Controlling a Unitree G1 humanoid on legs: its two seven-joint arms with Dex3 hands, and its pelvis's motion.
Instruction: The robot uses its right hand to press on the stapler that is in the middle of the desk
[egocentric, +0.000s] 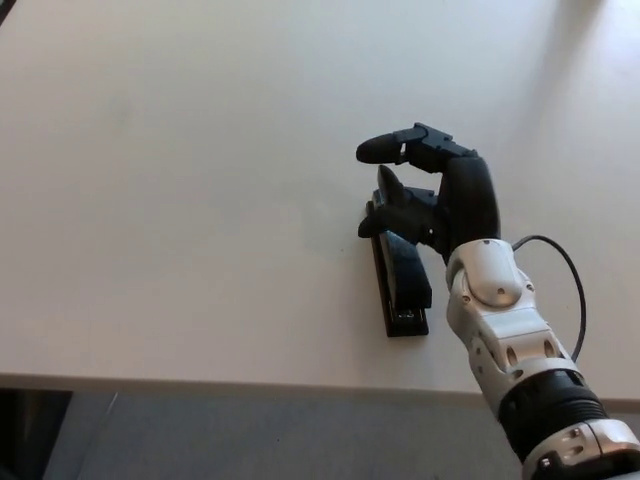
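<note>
Black stapler (404, 285) lies flat on the white counter (180, 180), long axis running near-to-far, tilted slightly so the far end leans left. Metal-tipped mouth end faces the near counter edge; the far end is hidden under the robot hand. Stapler sits right of centre, close to the near edge, with a strip of bare counter between its tip and the edge.

Right robot hand (430, 195) comes in from lower right on a white-and-grey forearm (505, 335), a thin black cable (572, 285) looping beside it. Hand is over the stapler's far half, fingers apart, grasping nothing; lower fingers (390, 212) are over the stapler top, contact or not unclear. Upper finger (385, 150) sticks out left, clear of the stapler.

Wide open counter to the left and far side. Grey floor (250, 440) shows below the near edge.
</note>
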